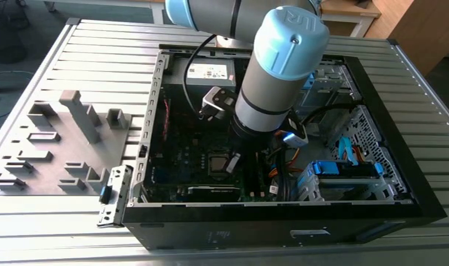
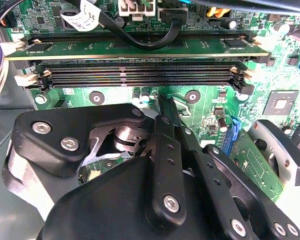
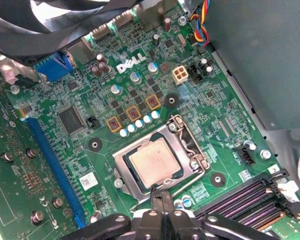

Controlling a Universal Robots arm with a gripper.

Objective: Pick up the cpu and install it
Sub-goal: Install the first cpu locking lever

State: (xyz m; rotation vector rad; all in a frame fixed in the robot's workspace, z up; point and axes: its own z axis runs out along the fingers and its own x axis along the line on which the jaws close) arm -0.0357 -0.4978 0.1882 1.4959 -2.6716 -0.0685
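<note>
Grey arm [image 1: 272, 94], pale-blue caps, black tool [image 2: 165, 150]

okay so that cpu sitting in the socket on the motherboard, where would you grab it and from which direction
Probably by two opposite edges of the cpu, coming straight down from above. It lies flat, metal top up, inside the socket frame, so only its thin rim offers a hold. The pincer sits just beside the socket.

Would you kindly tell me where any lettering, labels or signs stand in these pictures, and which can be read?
None is clear enough to quote.
White lettering on the motherboard: a maker's mark.
White label on the power supply: too small.
White sticker on the motherboard: too small.
White tag on a black cable: blurred.
Raised emblem on the arm's blue cap: a sign, no words.
</note>
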